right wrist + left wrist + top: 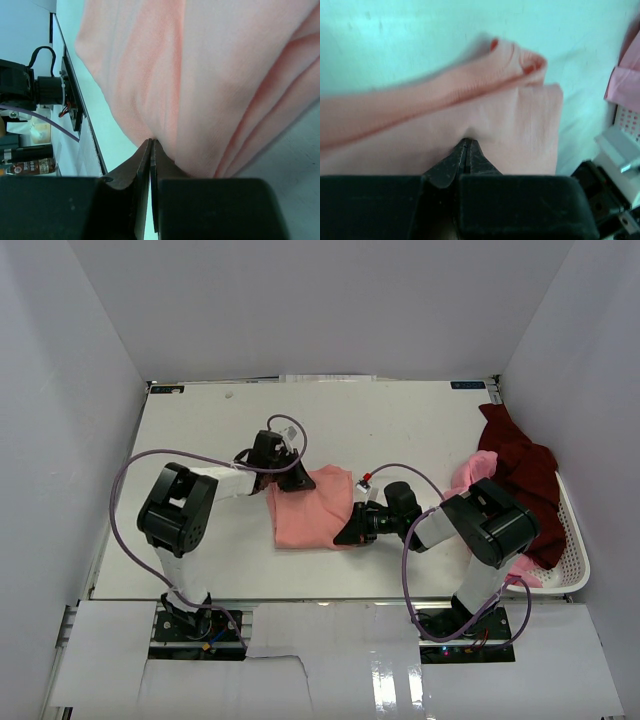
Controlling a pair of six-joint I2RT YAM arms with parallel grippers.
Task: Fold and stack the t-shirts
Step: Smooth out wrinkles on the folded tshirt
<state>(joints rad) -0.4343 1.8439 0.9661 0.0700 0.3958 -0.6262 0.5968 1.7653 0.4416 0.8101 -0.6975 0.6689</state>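
Note:
A salmon-pink t-shirt (pixel 312 508) lies folded in the middle of the white table (pixel 400 430). My left gripper (pixel 297 478) sits at the shirt's far left corner. In the left wrist view its jaws (pixel 466 142) are shut, with the pink cloth (pixel 520 125) puckered into the tips. My right gripper (pixel 350 532) is at the shirt's near right corner. Its jaws (pixel 151 142) are shut too, pinching the hanging folds of the cloth (pixel 210 75). A dark maroon t-shirt (pixel 520 475) and a lighter pink one (pixel 465 475) lie crumpled in the basket at the right.
The white slotted basket (pixel 575 540) stands at the table's right edge, close behind my right arm, and shows in the left wrist view (pixel 626 117). White walls enclose the table on three sides. Purple cables (pixel 130 470) loop off both arms.

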